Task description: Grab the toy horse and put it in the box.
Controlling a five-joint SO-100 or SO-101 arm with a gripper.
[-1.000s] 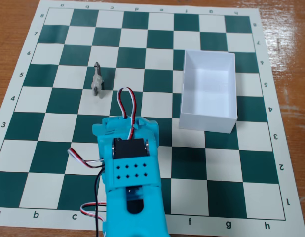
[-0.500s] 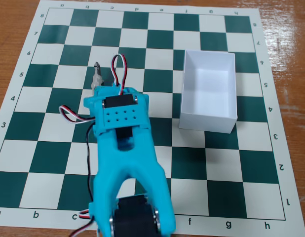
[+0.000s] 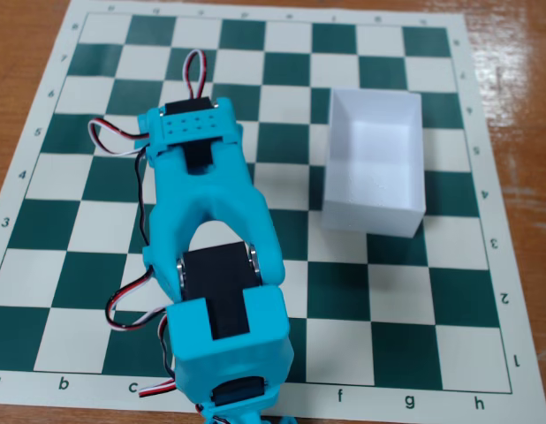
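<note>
The toy horse is hidden; the blue arm (image 3: 211,221) now covers the squares left of the board's middle. The arm reaches up the board from the bottom edge, and its wrist block (image 3: 192,128) with the dotted plate sits at the far end, left of the box. My gripper's fingers are tucked under that block and do not show, so I cannot tell whether they are open or shut. The white open-topped box (image 3: 372,219) stands on the right half of the board, and its inside looks empty.
A green and white chessboard mat (image 3: 432,291) covers the wooden table (image 3: 26,53). Red, white and black servo wires (image 3: 114,141) loop out to the left of the wrist and near the arm's base (image 3: 132,309).
The arm has stretched farther up the board, from near the bottom edge to row 5 and 6. The toy horse, visible a second ago, is now covered by the wrist.
</note>
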